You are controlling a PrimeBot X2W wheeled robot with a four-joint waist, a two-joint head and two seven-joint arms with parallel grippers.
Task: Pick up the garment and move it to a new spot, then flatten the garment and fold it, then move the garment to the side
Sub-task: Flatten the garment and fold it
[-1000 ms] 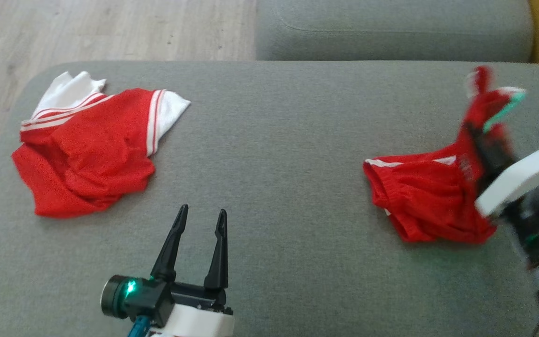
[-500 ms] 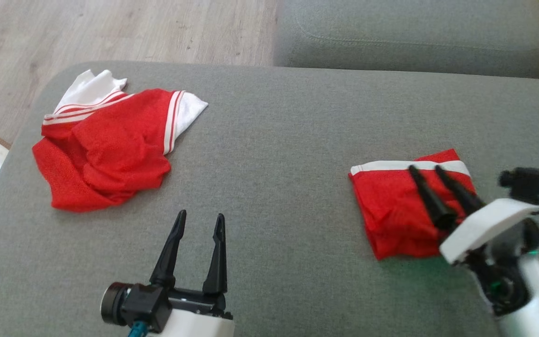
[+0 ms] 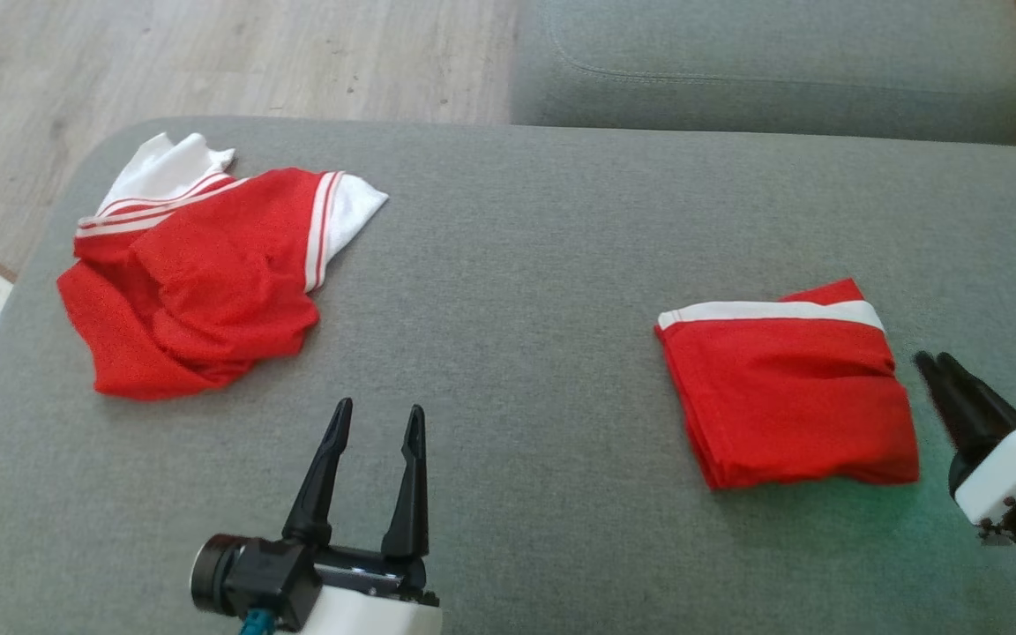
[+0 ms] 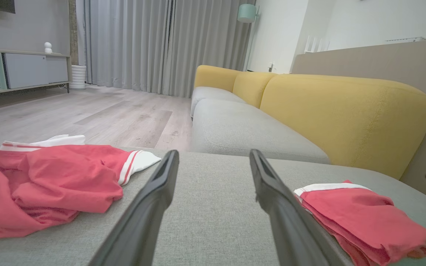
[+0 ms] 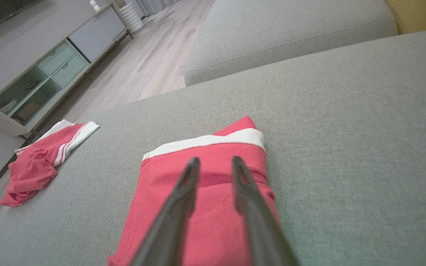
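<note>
The folded garment (image 3: 790, 392) lay flat on the right part of the grey cushion (image 3: 517, 265). It made a neat red packet a little wider than deep, its long axis running across the head view and a white band (image 3: 773, 311) along the far edge. The cloth looked thin, matte and softly creased, with its layers stacked along the near and left edges. The right gripper (image 3: 933, 362) stood just beside the packet's right edge, apart from the cloth. In the right wrist view its fingers were parted by a moderate gap, seen against the red, with nothing between them. So the packet lay to the left of that tool and close to it, and the right arm was by far the nearer. Any further shift to the side would probably call for a pinch across the short right edge, taking every layer so the fold held. The left gripper (image 3: 381, 407) hung wide and empty near the front middle of the cushion, well apart from the packet. Farther left lay a crumpled garment (image 3: 199, 291), red with white striped trim, loose and bunched, nearer the left arm. The cushion was coarse woven fabric with rounded corners; behind it were a second cushion (image 3: 764, 62) and a pale wood floor (image 3: 208, 53)
</note>
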